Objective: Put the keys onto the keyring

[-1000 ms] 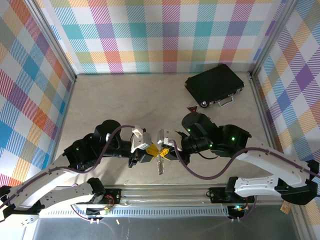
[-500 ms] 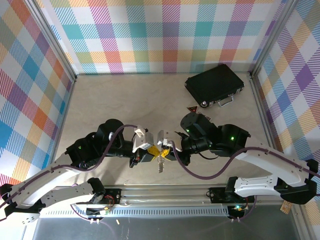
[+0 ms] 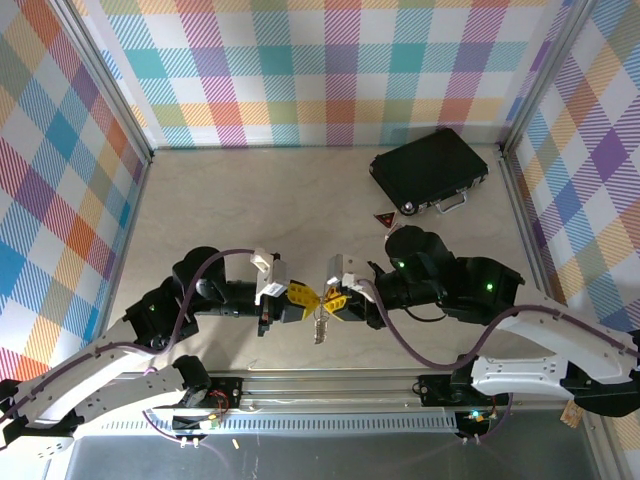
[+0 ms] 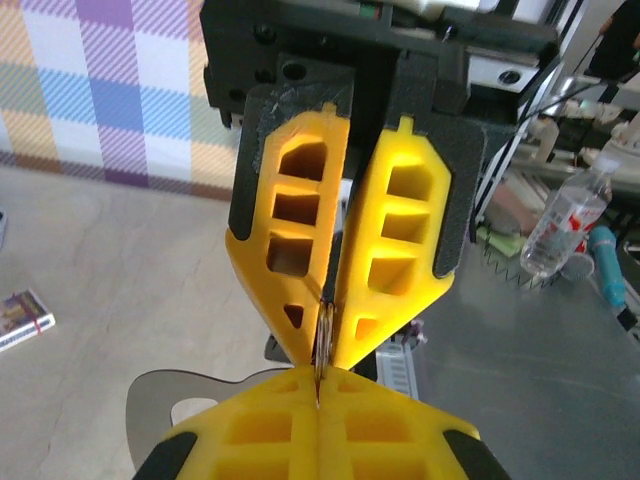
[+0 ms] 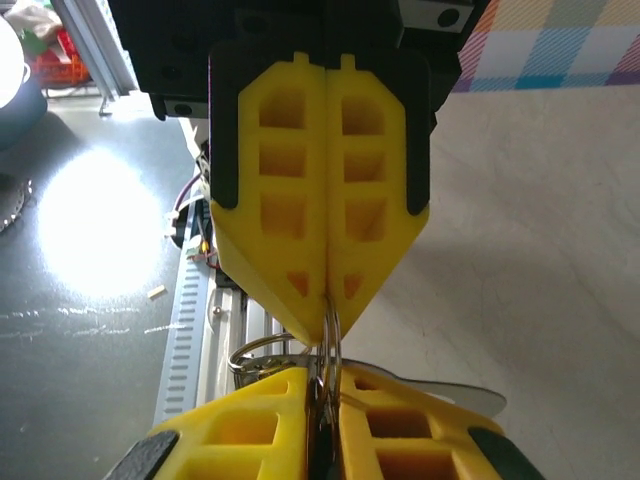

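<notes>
Drawing slightly apart, left hand [image 4: 322,342] and right hand [image 5: 328,322] are both at one keyring [image 5: 332,350], only the left pinching it, seemingly one key [image 3: 320,328] dangling below.

From where I stand, the pale stone-look tabletop [image 3: 230,200] lies bare along its left edge and far middle. A black hard case [image 3: 428,170] fills the far-right corner, with a small patterned card [image 3: 385,218] just beside it. At the middle of the near edge, the left gripper [image 3: 303,297] and right gripper [image 3: 332,300] meet tip to tip, only the left pinching a thin metal keyring [image 5: 331,345] with a silver-grey key [image 3: 320,328] dangling.
</notes>
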Tool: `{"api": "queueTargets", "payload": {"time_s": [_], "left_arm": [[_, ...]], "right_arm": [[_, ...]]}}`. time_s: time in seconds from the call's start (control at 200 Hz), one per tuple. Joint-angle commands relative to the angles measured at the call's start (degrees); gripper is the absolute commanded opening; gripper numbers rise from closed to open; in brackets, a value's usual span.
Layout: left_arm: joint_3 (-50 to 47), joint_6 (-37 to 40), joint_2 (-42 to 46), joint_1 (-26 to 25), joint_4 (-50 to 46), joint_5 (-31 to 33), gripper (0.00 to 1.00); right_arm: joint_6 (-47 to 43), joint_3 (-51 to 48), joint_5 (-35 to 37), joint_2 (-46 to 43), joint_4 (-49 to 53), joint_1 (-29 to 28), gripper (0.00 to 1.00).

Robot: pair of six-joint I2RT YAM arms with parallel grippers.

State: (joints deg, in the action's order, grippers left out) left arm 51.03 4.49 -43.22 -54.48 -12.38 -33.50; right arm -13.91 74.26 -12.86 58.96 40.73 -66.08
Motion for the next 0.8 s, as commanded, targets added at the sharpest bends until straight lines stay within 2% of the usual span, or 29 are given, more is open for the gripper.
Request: {"api": "queueTargets", "payload": {"time_s": [0.0, 0.445, 0.725, 0.795], "left_arm": [[-1.3, -2.3, 1.8, -0.4, 8.8, -2.2, 0.0], [-5.1, -5.5, 2.0, -0.4, 16.6, -3.8, 0.0], [-4.8, -5.2, 1.8, -0.4, 15.7, -3.2, 0.0], [-3.9, -3.8, 2.0, -0.4, 12.6, -1.2, 0.0]], "right_arm": [[2.4, -2.1, -0.5, -2.2, -4.7, -0.4, 0.15], [4.6, -4.4, -2.2, -3.9, -9.8, -0.4, 0.25], [3.8, -4.3, -0.7, -4.0, -8.8, -0.4, 0.0], [2.7, -3.1, 0.2, -3.5, -6.5, -0.4, 0.0]]}}
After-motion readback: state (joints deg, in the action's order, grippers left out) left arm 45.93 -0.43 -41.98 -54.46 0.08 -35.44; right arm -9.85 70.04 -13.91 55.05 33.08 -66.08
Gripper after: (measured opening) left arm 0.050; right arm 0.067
